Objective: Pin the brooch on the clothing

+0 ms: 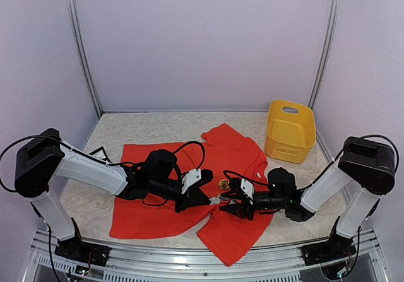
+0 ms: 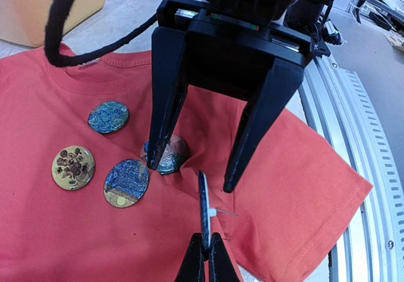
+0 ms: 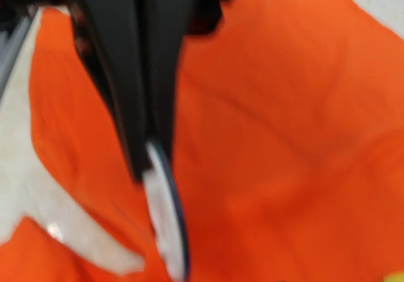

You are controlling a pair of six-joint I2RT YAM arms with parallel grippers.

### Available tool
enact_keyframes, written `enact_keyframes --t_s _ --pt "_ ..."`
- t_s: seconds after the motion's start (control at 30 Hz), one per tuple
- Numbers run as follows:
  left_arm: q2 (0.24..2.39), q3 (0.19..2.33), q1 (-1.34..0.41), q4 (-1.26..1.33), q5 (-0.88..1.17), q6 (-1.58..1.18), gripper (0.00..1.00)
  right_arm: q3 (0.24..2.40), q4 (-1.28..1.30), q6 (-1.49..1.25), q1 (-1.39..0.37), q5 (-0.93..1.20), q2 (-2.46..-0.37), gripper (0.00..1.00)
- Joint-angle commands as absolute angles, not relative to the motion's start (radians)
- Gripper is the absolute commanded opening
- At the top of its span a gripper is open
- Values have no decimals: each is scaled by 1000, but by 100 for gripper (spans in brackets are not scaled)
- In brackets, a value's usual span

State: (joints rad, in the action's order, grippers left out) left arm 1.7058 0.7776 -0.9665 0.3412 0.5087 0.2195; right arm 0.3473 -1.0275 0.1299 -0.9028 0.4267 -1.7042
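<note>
The clothing, a red T-shirt (image 1: 158, 222) (image 2: 303, 168) (image 3: 284, 137), lies flat on the table. My left gripper (image 2: 206, 247) (image 1: 211, 200) is shut on the lower rim of a round brooch (image 2: 203, 200) (image 3: 165, 222). The brooch stands edge-on just above the fabric, its pin pointing right. My right gripper (image 2: 191, 176) (image 1: 228, 202) faces it from the far side and is open. Its two fingers (image 2: 165, 111) straddle the top of the brooch without touching it. The right wrist view is blurred and shows the brooch's white back.
Several other round brooches lie on the shirt near the collar, among them a teal one (image 2: 108, 117), a gold one (image 2: 73, 167) (image 1: 223, 184) and a blue-and-gold one (image 2: 126, 182). A yellow plastic basket (image 1: 290, 130) stands at the back right. The table's metal rail (image 2: 372, 187) runs close by.
</note>
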Motion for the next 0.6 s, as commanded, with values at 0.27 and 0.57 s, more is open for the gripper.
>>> enact_keyframes --t_s 0.27,0.57 --pt "1675 777 -973 333 505 221 0 437 -1113 106 -943 467 -1787 44" --pt "1674 773 -974 334 513 222 0 443 -1113 78 -940 408 -1784 31"
